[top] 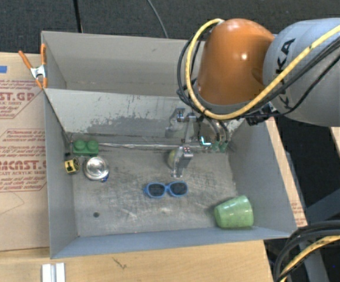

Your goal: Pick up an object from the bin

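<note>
"Camera view: where is the claw (180,162)?"

"Low over the grey floor of the bin (61,181), about mid-bin, hanging from the arm (310,69) that comes in from the right under its orange cover (234,57)."

"Open or closed?"

"That cannot be told from this angle."

"Which thing is nearest?"

"Blue sunglasses (165,189), lying flat on the floor just in front of the claw, toward the near wall, lenses side by side. Claw and sunglasses look apart."

"And the rest?"

"A green cup (234,211) lies on its side in the near right corner, well apart from the claw. On the left sit three things: a green block (86,147) with two studs, at the far edge of the floor; a silver can (96,168) just in front of it, a round end facing up; and a small yellow-and-black thing (70,166) beside the can, by the left wall, too small to name."

"Do block and can touch?"

"They are near each other; whether they touch cannot be told."
</note>
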Motion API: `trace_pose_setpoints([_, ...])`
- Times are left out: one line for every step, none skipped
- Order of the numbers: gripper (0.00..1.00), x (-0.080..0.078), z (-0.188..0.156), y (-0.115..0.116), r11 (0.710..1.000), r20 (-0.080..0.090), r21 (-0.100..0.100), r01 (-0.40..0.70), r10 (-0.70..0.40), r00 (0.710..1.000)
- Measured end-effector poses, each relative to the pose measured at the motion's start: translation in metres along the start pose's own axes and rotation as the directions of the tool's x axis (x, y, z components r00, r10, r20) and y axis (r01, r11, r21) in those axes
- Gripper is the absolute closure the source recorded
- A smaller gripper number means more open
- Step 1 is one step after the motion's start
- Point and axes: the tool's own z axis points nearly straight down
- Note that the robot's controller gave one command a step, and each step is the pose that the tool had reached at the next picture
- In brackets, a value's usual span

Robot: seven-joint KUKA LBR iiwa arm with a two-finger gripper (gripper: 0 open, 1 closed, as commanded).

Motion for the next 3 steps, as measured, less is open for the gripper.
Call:
trace_pose_setpoints([0.00,0.031,0.137,-0.061,0.911,0.000,0.000,0.412,-0.412,0.911])
trace_pose_setpoints([0.00,0.014,0.173,-0.033,0.925,0.013,0.005,0.381,-0.381,0.925])
trace_pose_setpoints([1.00,0.015,0.170,-0.033,0.925,0.008,0.004,0.381,-0.381,0.925])
